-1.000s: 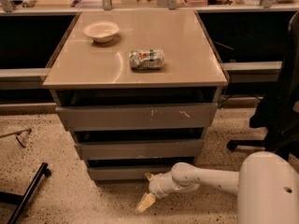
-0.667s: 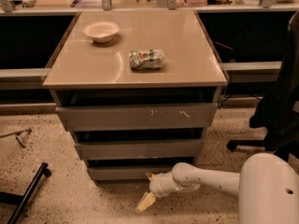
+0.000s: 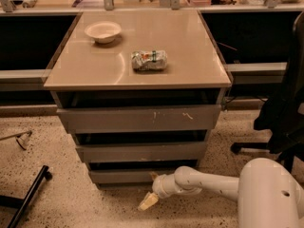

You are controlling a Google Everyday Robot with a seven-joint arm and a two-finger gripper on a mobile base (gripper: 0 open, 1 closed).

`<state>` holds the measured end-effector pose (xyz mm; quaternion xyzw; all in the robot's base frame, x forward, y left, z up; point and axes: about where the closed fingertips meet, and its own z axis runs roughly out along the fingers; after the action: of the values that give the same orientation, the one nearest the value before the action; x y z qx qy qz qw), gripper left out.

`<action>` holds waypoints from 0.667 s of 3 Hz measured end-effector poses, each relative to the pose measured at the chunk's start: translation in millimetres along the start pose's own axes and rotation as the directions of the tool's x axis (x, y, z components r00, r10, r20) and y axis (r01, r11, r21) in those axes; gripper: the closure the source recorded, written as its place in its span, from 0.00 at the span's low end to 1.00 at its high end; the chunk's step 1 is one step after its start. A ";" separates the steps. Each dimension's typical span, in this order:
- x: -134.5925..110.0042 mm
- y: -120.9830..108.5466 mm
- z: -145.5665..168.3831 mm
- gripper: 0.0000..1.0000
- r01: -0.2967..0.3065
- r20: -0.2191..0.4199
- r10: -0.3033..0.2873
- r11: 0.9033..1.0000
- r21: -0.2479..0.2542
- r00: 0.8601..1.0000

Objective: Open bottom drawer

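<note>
As the handleless bottom drawer (image 3: 124,176) likely needs hooking, the gripper (image 3: 148,201) hangs low near its front, fully open.

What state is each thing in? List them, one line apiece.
Bottom drawer: looks shut.
Middle drawer: looks shut.
Top drawer: looks shut, front scratched.
Bowl: upright, empty, on the cabinet top.
Packet: crumpled, lying on the cabinet top.
Claw: low, just in front of the bottom drawer's right part, angled down toward the floor.
</note>
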<state>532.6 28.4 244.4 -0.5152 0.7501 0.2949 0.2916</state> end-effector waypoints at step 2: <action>-6.3 -66.9 3.6 0.00 0.069 -0.054 -0.060 0.981 0.181 0.997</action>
<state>598.1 15.1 237.2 -0.5172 0.7637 0.2028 0.3290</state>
